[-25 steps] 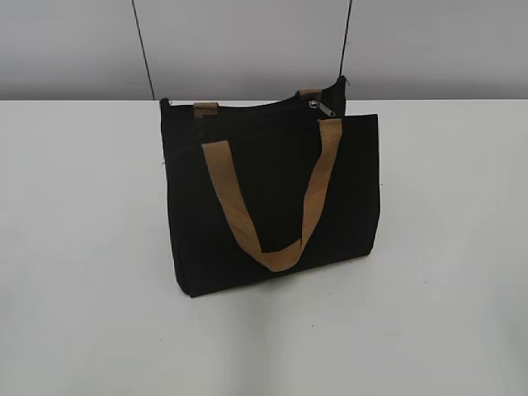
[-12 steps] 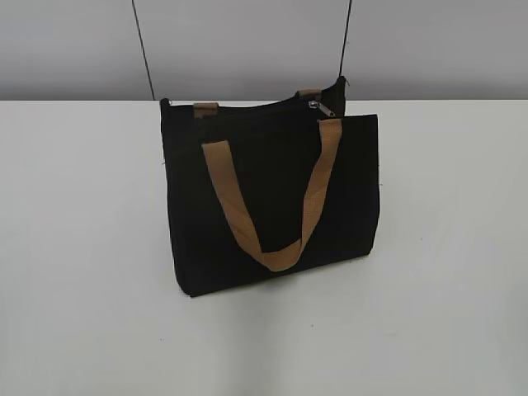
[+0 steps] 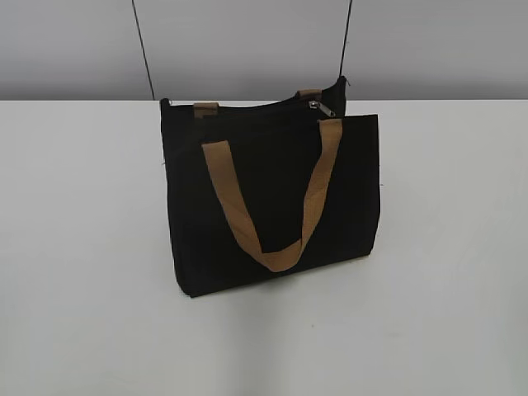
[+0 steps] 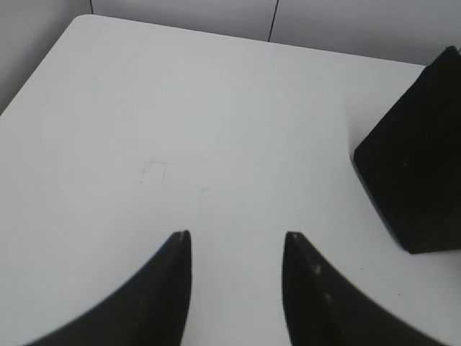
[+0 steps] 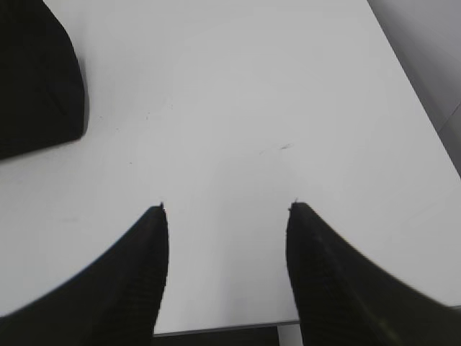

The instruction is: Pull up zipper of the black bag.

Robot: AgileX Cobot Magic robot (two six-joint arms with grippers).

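The black bag (image 3: 272,198) stands upright in the middle of the white table, with a tan strap handle (image 3: 272,223) hanging down its front. The small silvery zipper pull (image 3: 320,108) lies on the top edge near the right end. No gripper shows in the exterior view. My left gripper (image 4: 236,234) is open and empty above bare table, with a corner of the bag (image 4: 418,166) to its right. My right gripper (image 5: 227,207) is open and empty near the table's front edge, with a corner of the bag (image 5: 36,79) at its upper left.
The white table (image 3: 82,247) ends at a grey wall behind the bag. Two thin dark lines run up the wall (image 3: 144,49). The table's front edge (image 5: 223,326) shows under my right gripper, and its right edge runs along the right wrist view.
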